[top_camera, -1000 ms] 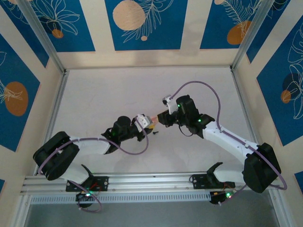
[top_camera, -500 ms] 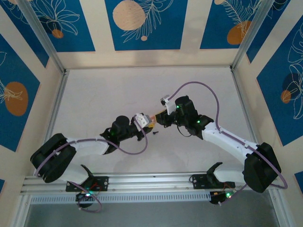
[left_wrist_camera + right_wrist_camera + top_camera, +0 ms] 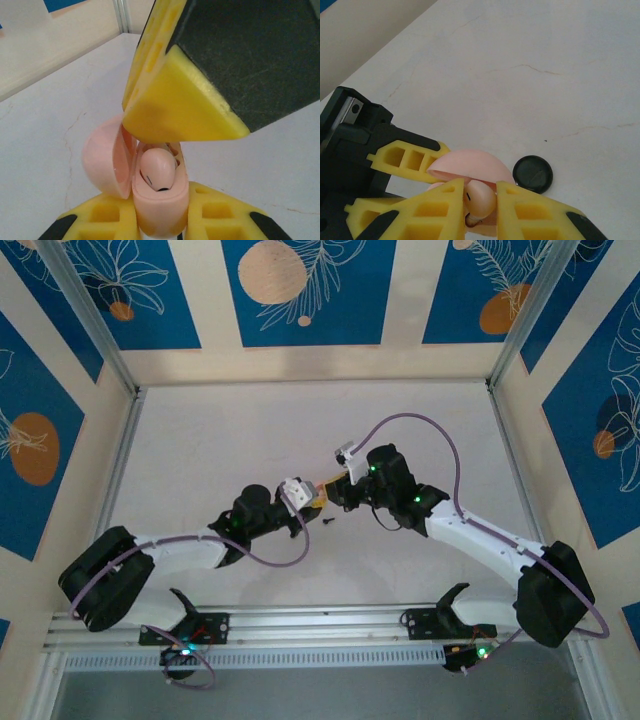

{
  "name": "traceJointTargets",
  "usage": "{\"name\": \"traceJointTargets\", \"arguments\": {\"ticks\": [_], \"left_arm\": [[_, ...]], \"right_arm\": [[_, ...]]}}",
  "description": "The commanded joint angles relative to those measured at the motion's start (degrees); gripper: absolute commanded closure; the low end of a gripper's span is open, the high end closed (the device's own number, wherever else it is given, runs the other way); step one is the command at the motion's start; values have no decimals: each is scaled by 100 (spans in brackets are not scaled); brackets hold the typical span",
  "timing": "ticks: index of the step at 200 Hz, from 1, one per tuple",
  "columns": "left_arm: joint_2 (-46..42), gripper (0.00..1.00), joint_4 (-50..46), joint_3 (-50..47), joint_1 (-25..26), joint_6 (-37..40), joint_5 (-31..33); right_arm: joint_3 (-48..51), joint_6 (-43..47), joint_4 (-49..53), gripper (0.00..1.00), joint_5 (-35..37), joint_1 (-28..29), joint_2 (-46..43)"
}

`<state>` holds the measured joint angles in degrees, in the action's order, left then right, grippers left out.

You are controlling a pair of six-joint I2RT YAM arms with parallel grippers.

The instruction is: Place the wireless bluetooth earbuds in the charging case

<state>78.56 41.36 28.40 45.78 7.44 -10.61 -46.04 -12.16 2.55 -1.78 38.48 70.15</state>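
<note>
Top external: your two arms meet over the middle of the desk (image 3: 200, 440), with the left end effector (image 3: 306, 502) and right end effector (image 3: 331, 490) almost tip to tip.

Left wrist: the left one is clamped narrow on the pink charging case (image 3: 160, 212). Its lid (image 3: 102, 160) is swung open, and a pink earbud (image 3: 157, 171) sits in its socket (you can't tell whether it is fully seated).

Right wrist: the right one is pinched narrow on a second earbud, and a black disc (image 3: 533, 173) lies on the desk just beside. Press straight down along the socket, hold the case steady, and release only once the bud looks flush. Mind the lid as you back off.
</note>
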Motion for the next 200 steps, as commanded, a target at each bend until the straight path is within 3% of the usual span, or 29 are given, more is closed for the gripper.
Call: {"name": "traceJointTargets", "arguments": {"ticks": [1,133,200], "left_arm": [[-236,81,255,-1,74,15,1],[-320,81,104,-46,77,109,76],[-322,81,89,-54,77,143,77]], "right_arm": [[152,155,19,79,-128,54,-180],[206,89,-31,67,-623,-38,-501],[131,-195,0,50,-1036,-325,-788]]}}
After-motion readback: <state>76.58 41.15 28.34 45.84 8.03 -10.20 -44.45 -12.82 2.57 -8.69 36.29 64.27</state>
